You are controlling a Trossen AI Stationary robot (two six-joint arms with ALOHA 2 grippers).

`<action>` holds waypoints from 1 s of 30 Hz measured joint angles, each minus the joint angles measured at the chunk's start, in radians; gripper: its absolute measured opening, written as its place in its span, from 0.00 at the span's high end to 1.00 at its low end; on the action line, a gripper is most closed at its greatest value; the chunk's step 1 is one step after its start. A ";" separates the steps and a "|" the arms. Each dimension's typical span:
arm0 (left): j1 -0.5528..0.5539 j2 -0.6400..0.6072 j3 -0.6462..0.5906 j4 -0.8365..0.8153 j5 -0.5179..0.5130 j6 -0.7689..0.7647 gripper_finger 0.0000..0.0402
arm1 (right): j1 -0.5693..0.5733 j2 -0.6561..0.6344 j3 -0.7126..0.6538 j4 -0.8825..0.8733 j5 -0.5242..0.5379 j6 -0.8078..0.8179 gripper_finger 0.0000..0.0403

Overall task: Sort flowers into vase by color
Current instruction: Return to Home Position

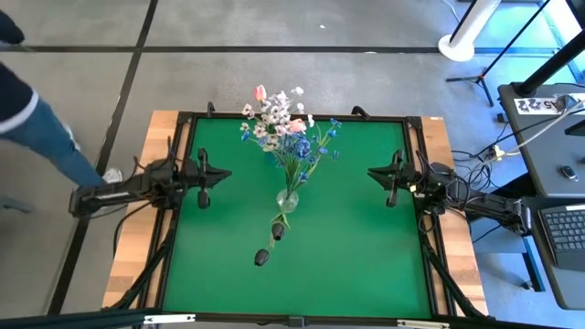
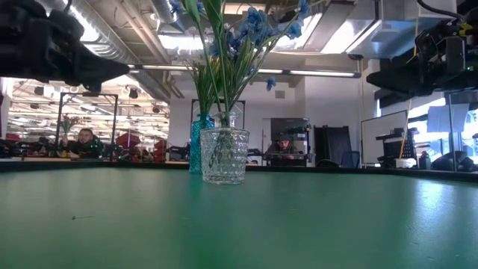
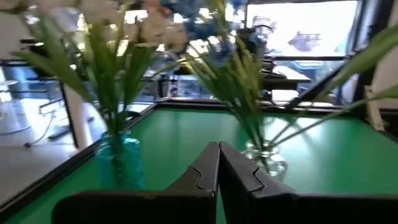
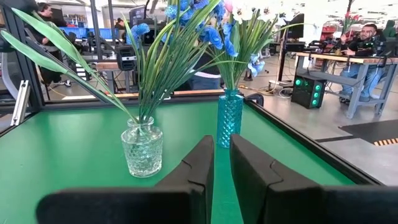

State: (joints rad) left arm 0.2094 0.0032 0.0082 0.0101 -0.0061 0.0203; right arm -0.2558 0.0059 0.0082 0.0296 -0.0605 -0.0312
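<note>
A clear glass vase [image 1: 287, 199] stands upright near the table's middle and holds blue blossom sprays [image 1: 300, 148] on green stems. It also shows in the low view [image 2: 224, 155] and in both wrist views [image 3: 267, 159] [image 4: 142, 148]. A teal vase [image 4: 229, 118] stands just behind it, toward the far edge. White blossoms [image 1: 272, 119] and pink tulip buds [image 1: 260, 91] spread above that one. My left gripper [image 1: 215, 174] hovers shut near the table's left side [image 3: 218, 146]. My right gripper [image 1: 375, 172] hovers slightly open near the right side [image 4: 222, 146]. Both point at the vases from a distance.
Two small dark flower heads lean out over the green mat from the clear vase. A black raised frame [image 1: 292, 117] rims the table. A person's leg [image 1: 46, 137] is on the floor beyond the left side. A desk with a laptop [image 1: 562, 224] stands to the right.
</note>
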 joint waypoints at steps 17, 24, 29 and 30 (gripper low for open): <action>0.092 0.011 0.000 -0.002 -0.005 -0.070 0.99 | 0.000 0.000 0.000 0.000 0.000 0.000 0.87; 0.092 0.011 0.000 -0.001 -0.007 -0.066 0.99 | 0.000 0.000 0.000 -0.001 0.000 0.000 0.87; 0.091 0.011 0.000 -0.001 -0.008 -0.064 0.99 | 0.000 0.000 0.000 -0.001 0.000 0.000 0.87; 0.091 0.011 0.000 -0.001 -0.009 -0.064 0.99 | 0.000 0.000 0.000 -0.001 0.000 0.000 0.87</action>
State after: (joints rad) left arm 0.3008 0.0139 0.0082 0.0093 -0.0146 -0.0433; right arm -0.2558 0.0059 0.0078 0.0288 -0.0605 -0.0311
